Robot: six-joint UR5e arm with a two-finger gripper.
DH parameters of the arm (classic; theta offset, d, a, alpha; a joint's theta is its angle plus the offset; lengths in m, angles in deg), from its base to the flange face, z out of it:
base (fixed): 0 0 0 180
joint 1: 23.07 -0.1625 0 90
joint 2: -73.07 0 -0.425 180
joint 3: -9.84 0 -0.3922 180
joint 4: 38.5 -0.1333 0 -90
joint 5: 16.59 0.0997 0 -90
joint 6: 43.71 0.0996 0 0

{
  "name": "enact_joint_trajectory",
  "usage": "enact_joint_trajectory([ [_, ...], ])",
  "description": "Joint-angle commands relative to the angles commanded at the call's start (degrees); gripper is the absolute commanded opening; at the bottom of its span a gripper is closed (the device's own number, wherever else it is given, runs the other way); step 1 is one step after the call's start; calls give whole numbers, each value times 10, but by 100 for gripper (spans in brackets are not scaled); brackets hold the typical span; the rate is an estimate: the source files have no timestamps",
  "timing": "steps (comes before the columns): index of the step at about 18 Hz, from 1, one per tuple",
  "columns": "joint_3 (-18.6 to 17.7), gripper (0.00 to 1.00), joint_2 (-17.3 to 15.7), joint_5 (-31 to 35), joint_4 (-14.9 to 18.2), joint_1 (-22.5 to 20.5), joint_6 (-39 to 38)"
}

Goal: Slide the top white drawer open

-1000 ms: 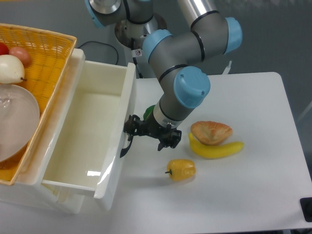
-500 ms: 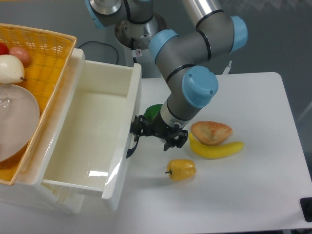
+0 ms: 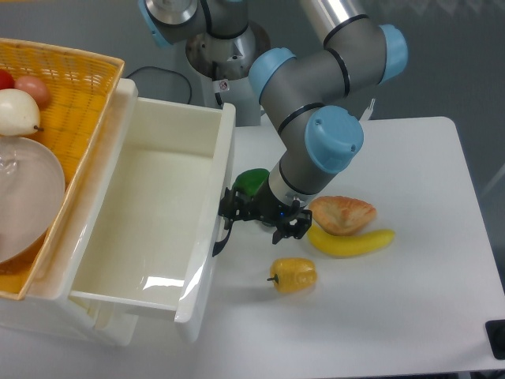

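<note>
The top white drawer point(image 3: 207, 229) stands pulled far out to the right, its cream-white inside bare. A curved black handle point(image 3: 222, 234) shows on its front panel. My gripper point(image 3: 230, 212) is at that handle, its black fingers open around the upper part of it. The arm comes down from the upper right, with its blue-capped wrist just above the gripper. The lower drawer's front is mostly hidden beneath the open one.
A yellow woven basket point(image 3: 83, 87) on the cabinet top holds fruit and a glass bowl. On the table lie a green object point(image 3: 251, 181) behind the gripper, a yellow pepper point(image 3: 293, 275), a banana point(image 3: 351, 241) and a pastry point(image 3: 342, 214).
The drawer has slid further out to the right, and the gripper and wrist have moved right with the handle.
</note>
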State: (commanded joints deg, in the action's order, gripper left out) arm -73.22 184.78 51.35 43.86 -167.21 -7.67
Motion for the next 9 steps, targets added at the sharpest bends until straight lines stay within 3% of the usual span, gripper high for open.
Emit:
enact_joint_trajectory([
  [9,0,100,-3,-24,4,-4,-1],
])
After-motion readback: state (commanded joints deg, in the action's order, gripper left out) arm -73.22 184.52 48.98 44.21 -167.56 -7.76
